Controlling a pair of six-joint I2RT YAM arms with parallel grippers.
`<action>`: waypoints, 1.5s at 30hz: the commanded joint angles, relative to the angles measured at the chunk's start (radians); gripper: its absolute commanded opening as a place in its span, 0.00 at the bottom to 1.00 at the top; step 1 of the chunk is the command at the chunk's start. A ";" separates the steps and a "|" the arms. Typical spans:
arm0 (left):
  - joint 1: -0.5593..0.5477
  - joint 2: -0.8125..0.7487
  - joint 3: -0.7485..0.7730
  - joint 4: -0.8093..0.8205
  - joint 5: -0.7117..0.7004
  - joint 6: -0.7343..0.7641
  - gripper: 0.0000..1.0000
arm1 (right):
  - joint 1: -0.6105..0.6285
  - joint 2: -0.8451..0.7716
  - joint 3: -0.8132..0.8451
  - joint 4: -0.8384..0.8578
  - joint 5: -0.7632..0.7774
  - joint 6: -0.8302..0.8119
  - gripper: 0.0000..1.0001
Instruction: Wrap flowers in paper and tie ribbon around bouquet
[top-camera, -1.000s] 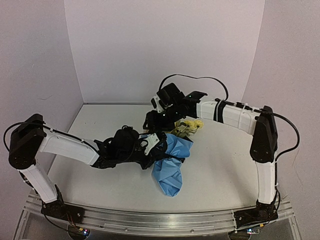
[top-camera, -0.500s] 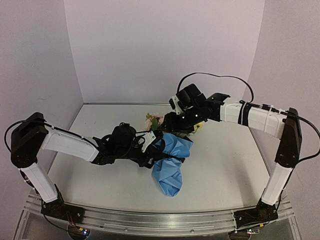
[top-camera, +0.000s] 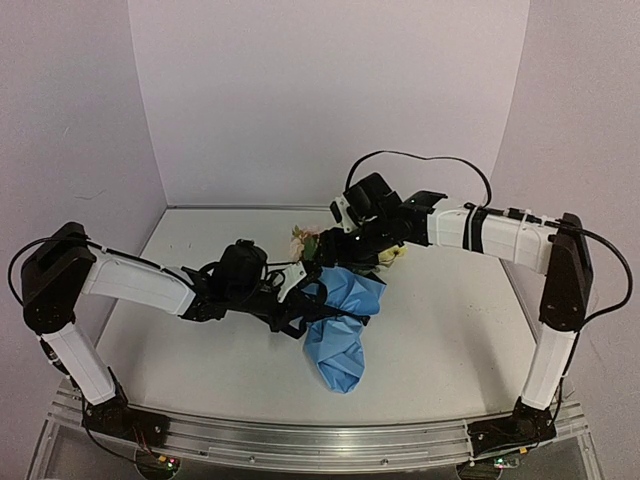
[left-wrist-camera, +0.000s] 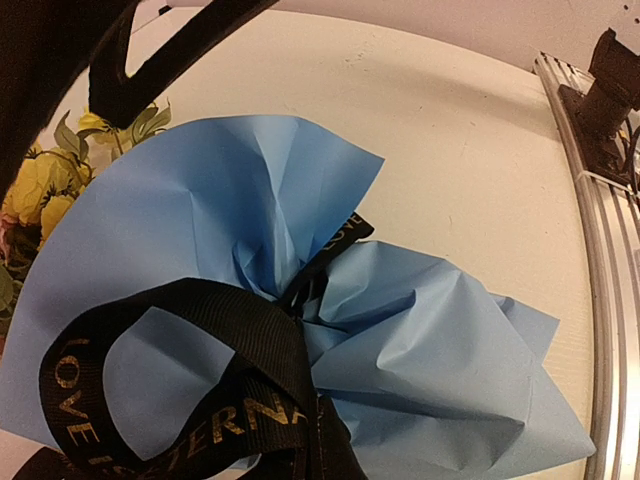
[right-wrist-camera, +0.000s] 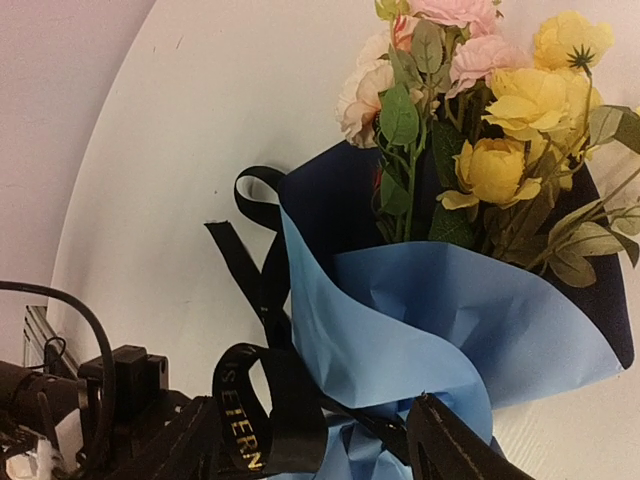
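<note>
Top external view, contents as they stand.

1. The bouquet (top-camera: 340, 335): lies on the pale surface (top-camera: 450, 330), with its blooms toward the back wall and its crumpled tail toward the arms' bases.

2. The flowers (right-wrist-camera: 490, 130): yellow and pale pink heads with green leaves. They stand out of the bouquet's open mouth.

3. The paper (left-wrist-camera: 420, 340): light blue outside, with the dark navy face showing behind the blooms. It is gathered tight at the bouquet's neck and flares out on either side of it.

4. The ribbon (left-wrist-camera: 200, 295): black with pale lettering. It crosses the bouquet's neck, and one slack loop rises off the neck. In the right wrist view, further lengths trail on the surface just beside the bouquet's mouth.

5. Left tool (top-camera: 298, 300): sits at the bouquet's neck, on the side toward the left arm's base. Its fingers are pressed together, and the ribbon loop runs down into them, so it is pinching the ribbon.

6. Right tool (right-wrist-camera: 315, 415): reaches over the bouquet from the flower end. Its fingers are spread, one on either side of the neck, with the ribbon loop between them. Whether they touch the paper I cannot tell.
</note>
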 joint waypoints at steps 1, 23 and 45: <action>0.000 0.004 0.066 -0.052 0.040 0.061 0.00 | 0.002 0.041 0.049 0.016 -0.011 0.001 0.66; 0.014 0.034 0.096 -0.104 0.013 0.061 0.00 | 0.002 0.077 0.077 -0.001 0.057 0.005 0.18; 0.086 0.109 0.210 -0.183 0.068 -0.076 0.00 | 0.002 0.016 0.068 0.044 0.172 0.035 0.01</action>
